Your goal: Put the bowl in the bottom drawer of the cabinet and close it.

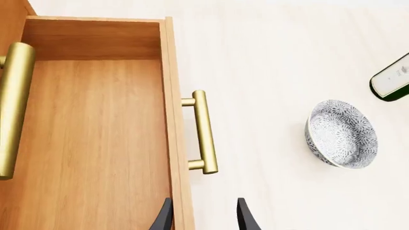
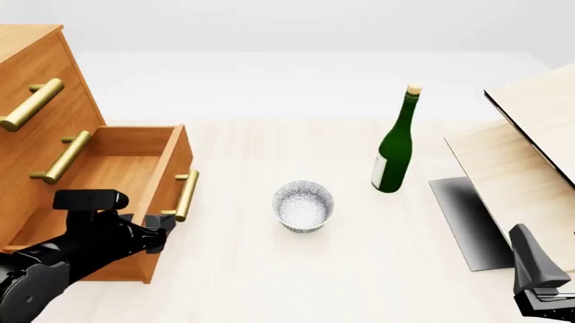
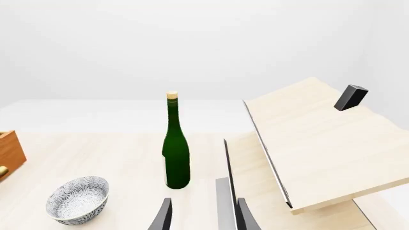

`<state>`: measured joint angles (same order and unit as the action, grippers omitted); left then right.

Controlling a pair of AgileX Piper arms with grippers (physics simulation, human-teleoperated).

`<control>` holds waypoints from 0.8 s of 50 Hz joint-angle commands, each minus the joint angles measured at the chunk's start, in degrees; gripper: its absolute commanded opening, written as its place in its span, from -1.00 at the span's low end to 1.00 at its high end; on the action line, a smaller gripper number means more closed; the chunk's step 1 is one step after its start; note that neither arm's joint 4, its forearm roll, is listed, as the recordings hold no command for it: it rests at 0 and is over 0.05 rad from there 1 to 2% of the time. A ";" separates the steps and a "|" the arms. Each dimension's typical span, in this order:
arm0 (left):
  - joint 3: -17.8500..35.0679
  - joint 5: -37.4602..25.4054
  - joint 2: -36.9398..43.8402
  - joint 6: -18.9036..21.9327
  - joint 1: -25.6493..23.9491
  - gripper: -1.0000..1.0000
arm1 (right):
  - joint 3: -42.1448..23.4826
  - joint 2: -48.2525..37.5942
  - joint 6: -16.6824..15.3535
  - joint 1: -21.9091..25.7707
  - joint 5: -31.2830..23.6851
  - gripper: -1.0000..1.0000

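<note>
Left gripper (image 1: 203, 216) first: jaws apart, nothing between them, the two dark fingertips (image 1: 164, 218) straddling the front panel of the bottom drawer (image 1: 96, 143) right below its short brass handle (image 1: 202, 132). In the front view that same gripper (image 2: 161, 224) sits at the drawer's front edge, just beside the handle (image 2: 184, 196), the black arm reaching in from the lower left. The drawer (image 2: 126, 171) is pulled well out of the cabinet (image 2: 40, 74), plain wood floor showing and nothing inside. Over to the right gripper (image 3: 203, 215): jaws parted too, gripping nothing, aimed across the table; from the front its tips show inside the picture near the lower right corner. The bowl (image 2: 303, 205) sits upright on the pale table (image 2: 269, 282), out in the open between drawer and bottle, well apart from both grippers. The green bottle (image 2: 395, 145) stands upright with its cork on, beyond the bowl and to its right. Pale wooden panels (image 2: 521, 148) lean at the far right, a dark flat sheet (image 2: 467, 215) lying below them.
</note>
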<state>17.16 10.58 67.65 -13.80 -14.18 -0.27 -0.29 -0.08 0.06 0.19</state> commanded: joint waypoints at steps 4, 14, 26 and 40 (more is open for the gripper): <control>-0.82 2.27 3.67 -1.91 -0.71 1.00 | 0.02 0.02 0.01 -0.01 -0.02 1.00; -0.72 2.85 4.56 -1.96 -1.59 1.00 | 0.02 0.02 0.01 -0.01 -0.02 1.00; -0.49 3.42 5.38 -2.37 -3.60 1.00 | 0.02 0.02 0.01 -0.01 -0.02 1.00; -0.01 3.04 5.14 -2.45 -5.81 1.00 | 0.02 0.02 0.01 -0.01 -0.02 1.00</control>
<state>18.24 14.01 71.57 -15.43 -18.95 -0.27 -0.29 -0.08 0.06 0.19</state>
